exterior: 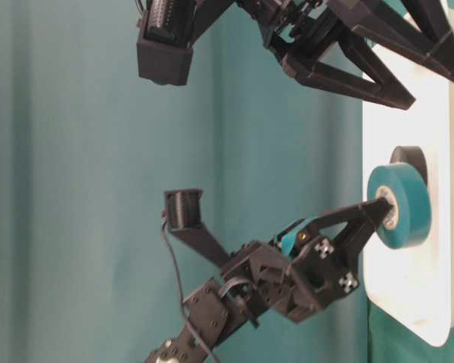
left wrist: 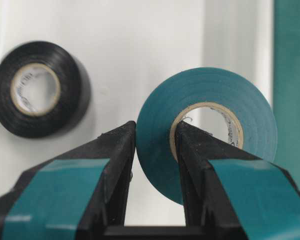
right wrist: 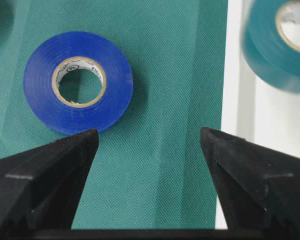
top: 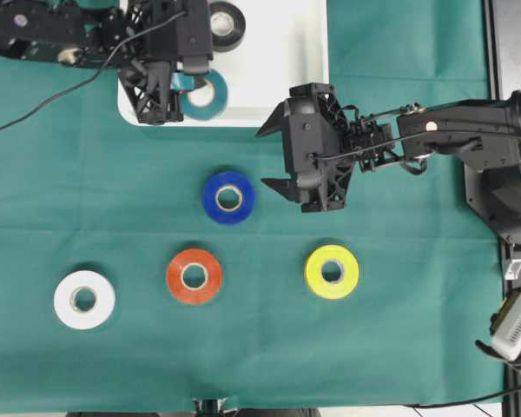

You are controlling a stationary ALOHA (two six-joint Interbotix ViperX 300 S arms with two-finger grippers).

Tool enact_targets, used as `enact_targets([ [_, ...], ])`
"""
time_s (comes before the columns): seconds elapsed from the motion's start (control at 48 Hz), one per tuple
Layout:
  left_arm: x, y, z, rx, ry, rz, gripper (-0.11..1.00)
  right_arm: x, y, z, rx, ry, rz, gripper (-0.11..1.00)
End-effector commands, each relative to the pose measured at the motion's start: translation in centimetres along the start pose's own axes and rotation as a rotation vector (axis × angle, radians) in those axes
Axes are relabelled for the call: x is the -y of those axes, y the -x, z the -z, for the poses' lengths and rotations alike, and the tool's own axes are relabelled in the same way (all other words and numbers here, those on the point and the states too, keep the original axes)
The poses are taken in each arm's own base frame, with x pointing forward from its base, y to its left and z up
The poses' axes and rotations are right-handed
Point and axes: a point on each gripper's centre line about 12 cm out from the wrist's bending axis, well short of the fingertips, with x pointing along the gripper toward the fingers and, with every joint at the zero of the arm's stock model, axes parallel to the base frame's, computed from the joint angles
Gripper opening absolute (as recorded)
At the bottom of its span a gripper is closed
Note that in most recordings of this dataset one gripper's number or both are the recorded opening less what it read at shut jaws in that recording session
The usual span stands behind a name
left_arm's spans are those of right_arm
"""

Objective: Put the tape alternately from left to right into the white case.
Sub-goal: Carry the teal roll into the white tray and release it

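Note:
My left gripper (left wrist: 156, 127) is shut on the wall of the teal tape (left wrist: 215, 87), one finger inside its core and one outside. It holds the roll roughly flat over the white case (top: 278, 69), near the case's front rim. The black tape (top: 227, 23) lies flat in the case behind it. My right gripper (top: 265, 158) hangs open and empty above the cloth, just right of the blue tape (top: 228, 197). In the right wrist view the blue tape (right wrist: 77, 90) lies ahead of the left finger. Red-orange tape (top: 194, 276), white tape (top: 84, 300) and yellow tape (top: 332, 272) lie flat nearer the front.
A green cloth (top: 399, 347) covers the table. The left arm's cable (top: 52, 95) trails over the cloth at the back left. A pale box-like object (top: 517, 317) sits off the cloth at the right edge, beside the right arm's base.

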Motion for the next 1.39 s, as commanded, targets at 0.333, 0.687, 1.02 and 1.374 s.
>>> enact_targets([
  [0.333, -2.9, -1.3, -1.8, 0.046, 0.009, -0.051, 0.22, -0.1, 0.0, -0.4, 0.015, -0.001, -0.005, 0.87],
  [0.687, -3.3, -1.5, -1.7, 0.046, 0.014, -0.057, 0.22, -0.1, 0.1, -0.4, 0.016, -0.001, -0.005, 0.87],
  [1.02, -3.3, -1.5, -1.8, 0.056, 0.014, -0.06, 0.22, -0.1, 0.1, -0.4, 0.016, -0.001, -0.005, 0.87],
  [1.374, -3.3, -1.5, -1.8, 0.062, 0.013, -0.062, 0.72, -0.1, 0.0, -0.4, 0.015, -0.001, -0.005, 0.87],
])
